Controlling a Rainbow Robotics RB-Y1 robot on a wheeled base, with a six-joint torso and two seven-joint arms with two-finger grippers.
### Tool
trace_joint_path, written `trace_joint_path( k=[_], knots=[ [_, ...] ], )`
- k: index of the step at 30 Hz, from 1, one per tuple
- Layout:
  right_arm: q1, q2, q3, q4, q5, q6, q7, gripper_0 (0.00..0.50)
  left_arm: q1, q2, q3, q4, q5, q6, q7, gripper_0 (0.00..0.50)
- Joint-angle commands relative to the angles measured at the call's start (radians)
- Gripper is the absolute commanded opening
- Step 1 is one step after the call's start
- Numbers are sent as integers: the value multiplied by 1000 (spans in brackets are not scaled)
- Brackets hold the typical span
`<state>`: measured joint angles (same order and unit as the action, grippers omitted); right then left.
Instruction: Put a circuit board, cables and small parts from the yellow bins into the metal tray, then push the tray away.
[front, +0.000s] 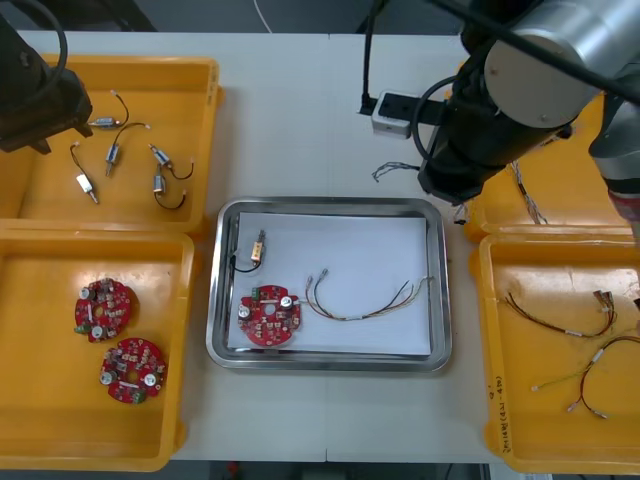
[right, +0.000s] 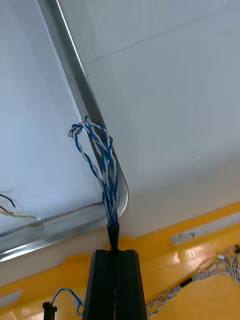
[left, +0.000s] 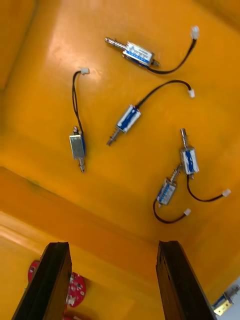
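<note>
Over the metal tray's (right: 80, 85) corner rim, right jaws tight on blue-and-white cable (right: 102, 160); left jaws wide above yellow bin (left: 45, 90).

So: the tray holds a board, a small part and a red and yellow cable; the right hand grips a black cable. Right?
No: the right wrist view shows the right hand gripping a blue and white cable, not black. The tray holds what you listed.
</note>
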<state>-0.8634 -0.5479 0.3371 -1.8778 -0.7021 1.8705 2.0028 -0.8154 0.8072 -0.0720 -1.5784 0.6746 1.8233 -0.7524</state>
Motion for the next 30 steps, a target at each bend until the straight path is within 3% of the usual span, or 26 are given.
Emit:
trace_joint_path(
  k=[1,14,20,30],
  knots=[
    [6,23,88,-24,10,-74,57,0,-18,46,34,64,-44,-84,-145,500],
    [55,22,226,-17,52,-254,182,0,-19,44,8,291,-30,-312,-203,500],
    [92,20,247,40,36,-337,260,0,-19,43,-31,396,26,-389,-226,500],
    [107,-10,349,74,99,-427,246,0,10,43,-95,422,66,-403,-242,500]
  ],
)
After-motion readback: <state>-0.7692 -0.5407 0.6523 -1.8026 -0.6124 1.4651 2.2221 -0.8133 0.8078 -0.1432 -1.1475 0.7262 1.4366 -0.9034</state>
